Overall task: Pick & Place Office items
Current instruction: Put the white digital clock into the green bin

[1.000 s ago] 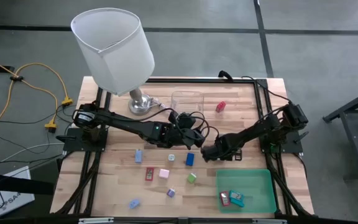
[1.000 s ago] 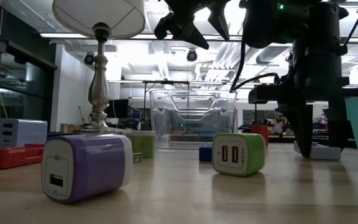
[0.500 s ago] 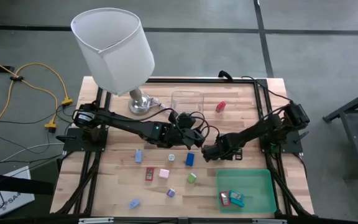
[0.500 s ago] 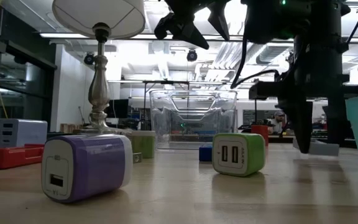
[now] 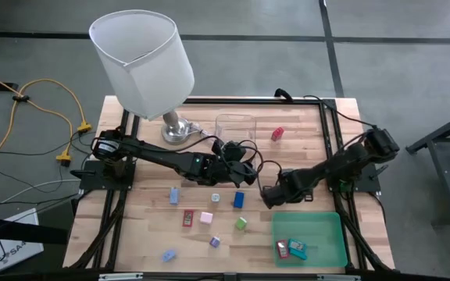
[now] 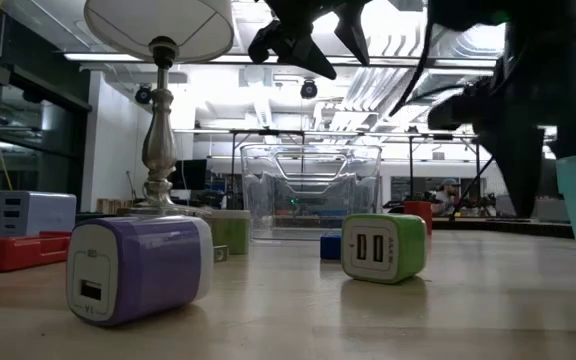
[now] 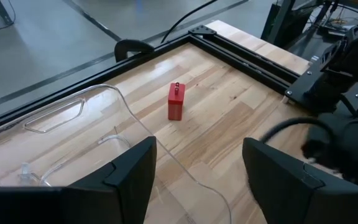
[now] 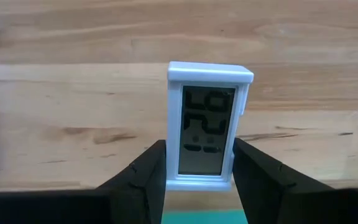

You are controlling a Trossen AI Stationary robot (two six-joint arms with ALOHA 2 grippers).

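The right gripper [image 8: 194,180] pinched a small white digital clock [image 8: 207,126] between its fingers, held above the wood table [image 5: 303,140] just beside the green tray [image 5: 330,243]. Farther off, the left gripper [image 7: 197,177] hovered with jaws spread, empty, over the clear plastic box [image 7: 55,146]; a red piece [image 7: 176,103] lay beyond.

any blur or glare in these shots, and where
Low view: right arm smeared by motion, purple charger soft up close, ceiling lights behind glaring. Left wrist view: dark cable blurred. Right wrist view: white clock sharp. High view: evenly lit, lampshade bright.
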